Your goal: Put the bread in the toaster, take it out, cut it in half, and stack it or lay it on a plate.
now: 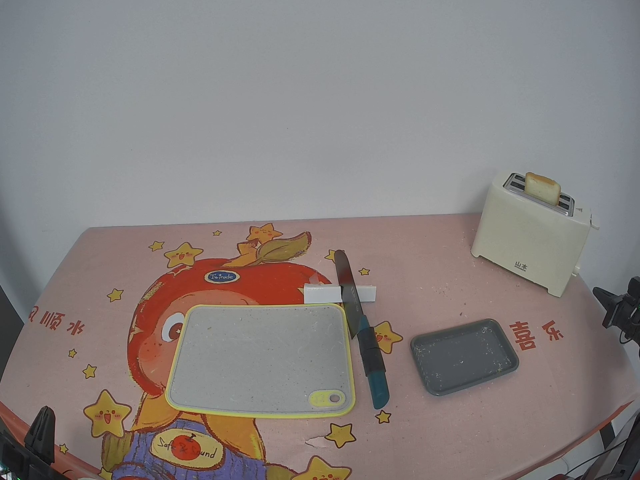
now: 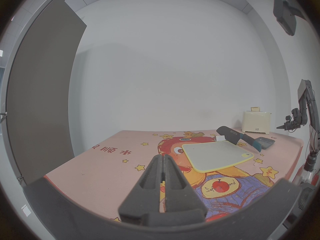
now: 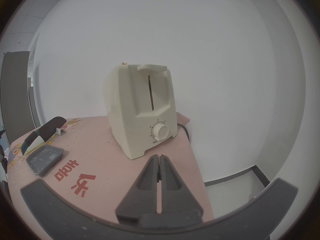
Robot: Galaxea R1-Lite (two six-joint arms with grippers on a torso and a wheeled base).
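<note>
Bread: a small, thick slice [image 1: 542, 187] with a golden-brown toasted crust stands upright in a slot of the toaster, its upper part sticking out above the top.
Toaster: a cream plastic box with rounded corners [image 1: 530, 241] at the far right corner of the table. It has two metal-lined slots on top. The narrow end carries a slide lever [image 3: 151, 67] at the top of its track and a round white dial [image 3: 160, 131] low down.
Cutting board: a rounded rectangle [image 1: 260, 358] with a speckled grey face and a yellow-green rim. There is an oval grip hole in its near right corner. It lies flat at the middle of the table.
Knife: it has a dark blade and a teal-and-black handle [image 1: 360, 325] and lies just beside the board's right edge. The blade is propped across a small white block [image 1: 323, 294] behind the board, and the handle points to the near side.
Plate: a shallow, dark grey rectangular tray [image 1: 464, 356] with a raised rim and rounded corners. It is dusted with pale crumbs and sits between the knife and the toaster, apart from both.
Table cover: a smooth pink cloth [image 1: 427, 255] printed with a cartoon apple and yellow stars. Crumbs are scattered near the toaster.
Left gripper: its dark, wedge-shaped fingers [image 2: 163, 170] are pressed together and hold nothing. It sits at the table's near left corner, well apart from the board.
Right gripper: its fingers [image 3: 159, 170] are closed to a thin slit and empty. It sits off the table's right edge, facing the toaster's dial end.
In the way: the knife lies between the board and the plate.
</note>
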